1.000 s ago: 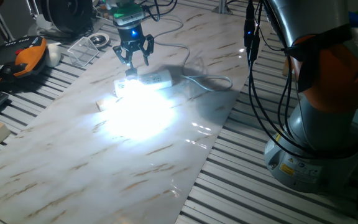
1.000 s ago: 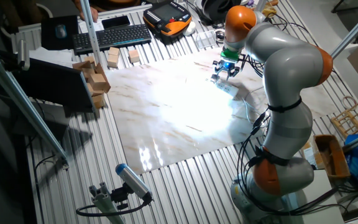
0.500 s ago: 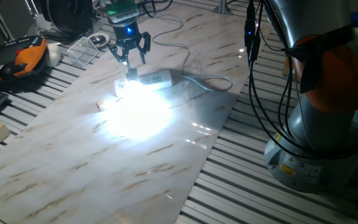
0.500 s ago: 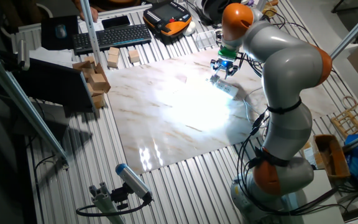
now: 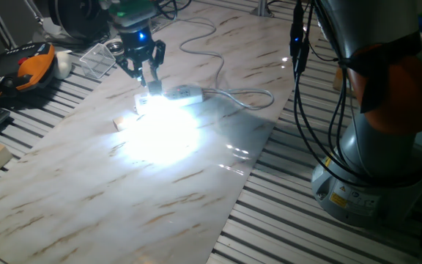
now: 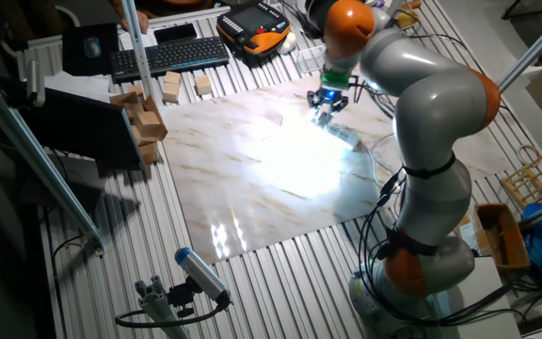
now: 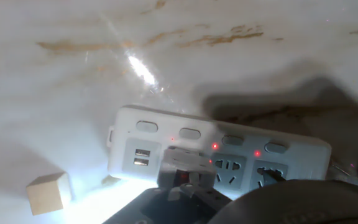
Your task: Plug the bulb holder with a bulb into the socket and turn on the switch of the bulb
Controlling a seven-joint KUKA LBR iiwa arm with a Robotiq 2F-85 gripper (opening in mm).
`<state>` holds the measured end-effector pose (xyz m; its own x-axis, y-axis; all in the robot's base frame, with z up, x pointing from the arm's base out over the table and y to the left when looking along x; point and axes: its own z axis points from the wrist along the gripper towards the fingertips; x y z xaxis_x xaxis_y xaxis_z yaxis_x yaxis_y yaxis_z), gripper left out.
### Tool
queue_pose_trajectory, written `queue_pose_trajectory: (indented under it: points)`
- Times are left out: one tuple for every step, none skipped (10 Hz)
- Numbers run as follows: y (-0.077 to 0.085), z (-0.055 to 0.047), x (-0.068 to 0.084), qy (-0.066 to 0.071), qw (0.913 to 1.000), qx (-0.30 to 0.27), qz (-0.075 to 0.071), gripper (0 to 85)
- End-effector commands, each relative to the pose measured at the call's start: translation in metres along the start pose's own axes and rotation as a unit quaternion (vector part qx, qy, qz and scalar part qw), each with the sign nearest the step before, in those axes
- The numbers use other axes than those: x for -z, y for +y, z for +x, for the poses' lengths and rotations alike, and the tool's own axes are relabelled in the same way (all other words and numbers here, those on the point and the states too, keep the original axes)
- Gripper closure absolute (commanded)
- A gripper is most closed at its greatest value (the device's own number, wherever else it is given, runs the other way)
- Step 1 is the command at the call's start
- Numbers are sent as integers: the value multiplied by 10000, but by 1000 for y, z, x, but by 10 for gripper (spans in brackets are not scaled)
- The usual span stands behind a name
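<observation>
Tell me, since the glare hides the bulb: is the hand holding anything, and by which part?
It cannot be told. The hand sits low over the lit bulb holder plugged into the socket, but glare hides any contact.

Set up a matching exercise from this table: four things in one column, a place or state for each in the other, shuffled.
1. long white power strip
2. small tan wooden cube
3. black keyboard
4. small white bulb holder with a red switch

a. plugged into an outlet
b. off the marble board, on the slatted table
c. red lights glowing
d. on the marble board, by the strip's end

Pairs: 1-c, 2-d, 3-b, 4-a
</observation>
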<state>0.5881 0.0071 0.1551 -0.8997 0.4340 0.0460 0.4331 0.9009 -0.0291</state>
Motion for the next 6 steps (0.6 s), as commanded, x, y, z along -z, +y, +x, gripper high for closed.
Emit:
queue_pose_trajectory:
  points:
    - [9, 7, 0, -18, 9953, 971, -7, 680]
    - [9, 10, 1, -33, 9900, 1413, -10, 850]
    - [9, 12, 2, 4, 9845, 1750, -86, 850]
    - [9, 14, 3, 19, 9792, 2024, -122, 850]
    - [10, 15, 3, -17, 9711, 2382, -121, 850]
    - [10, 15, 2, -45, 9643, 2643, -156, 850]
